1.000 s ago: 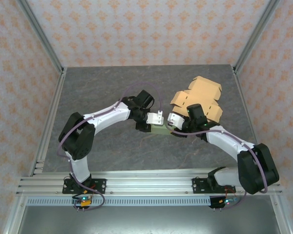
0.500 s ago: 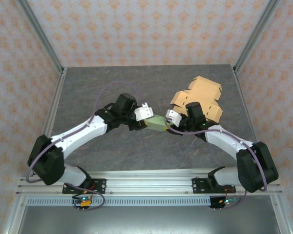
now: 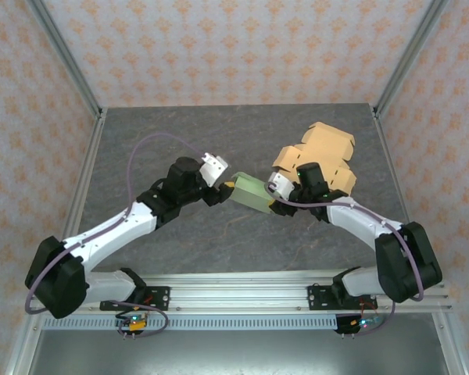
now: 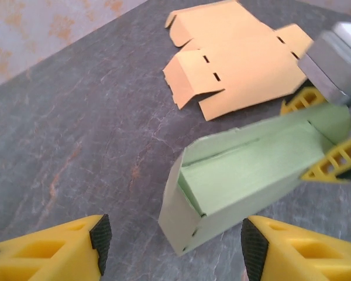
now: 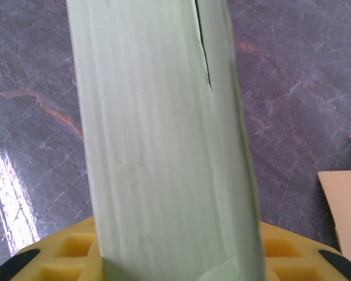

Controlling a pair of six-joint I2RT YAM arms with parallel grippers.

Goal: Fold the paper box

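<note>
left wrist view: green box (image 4: 245,175) gapes hollow in right gripper (image 4: 316,137).

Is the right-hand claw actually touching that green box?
Touching. The left wrist view shows the right gripper clamping the green box, yellow fingers pressed against both sides.

Matt paper box (image 4: 245,175), glossy tabletop (image 4: 76,134)

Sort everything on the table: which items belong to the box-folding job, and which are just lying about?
In the job: green paper box, held by the right gripper; left gripper, open at its free end.
Lying about: flat orange cardboard blanks, untouched.
</note>
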